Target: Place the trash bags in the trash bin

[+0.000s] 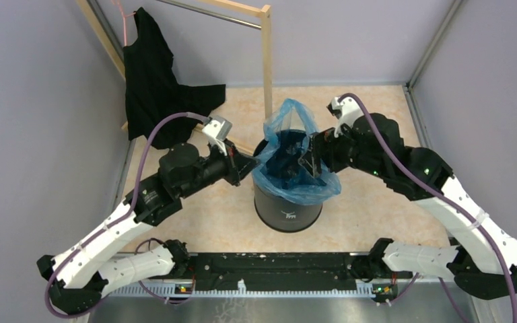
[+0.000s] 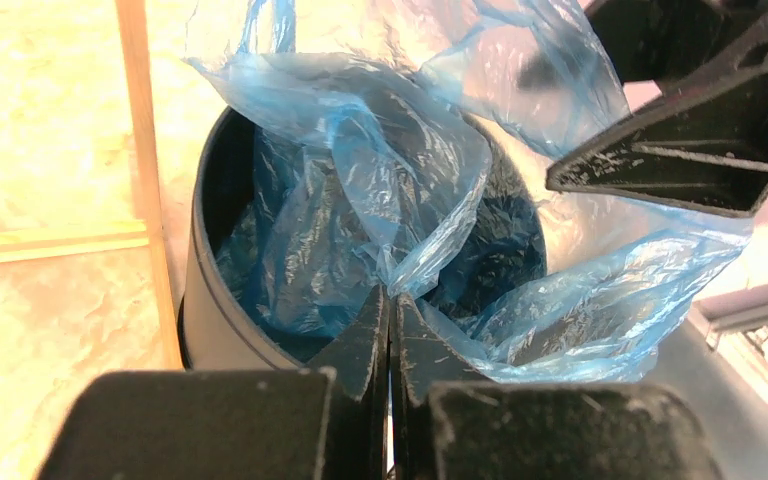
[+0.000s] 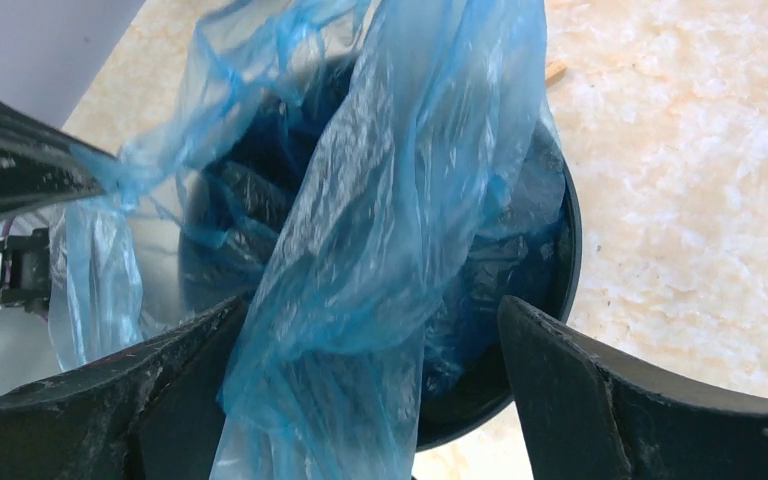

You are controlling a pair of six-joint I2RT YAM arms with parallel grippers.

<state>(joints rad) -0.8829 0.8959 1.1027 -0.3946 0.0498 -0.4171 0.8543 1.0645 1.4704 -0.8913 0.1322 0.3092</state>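
Trash bin (image 1: 288, 210) is standing upright on the tabletop (image 1: 377, 215), centred between the two arms, with its white logo facing the near edge. Trash bag (image 1: 295, 118), thin, light blue and wrinkled, is sitting partly inside the bin. Its lower part is filling the dark interior. Its upper part is rising above the rim in a crumpled peak and spilling over the near side of the rim.

Left fingers (image 2: 390, 312) are pressing tight together with no gap showing, pinching a fold of the bag at the bin's left rim. The film is fanning out from that pinch into the bin mouth.

Right fingers (image 1: 308, 161) are reaching over the rim from the right and are spread wide. In the right wrist view a long sheet of the bag is hanging down between them, lying against the one on the left of that view. The other is standing clear of the plastic, beside the bin's rim. They are not clamping anything.

Black garment (image 1: 149, 81) is hanging on a wooden rack (image 1: 266, 60) at the far left, apart from the bin. One rack post is standing just behind the bin.
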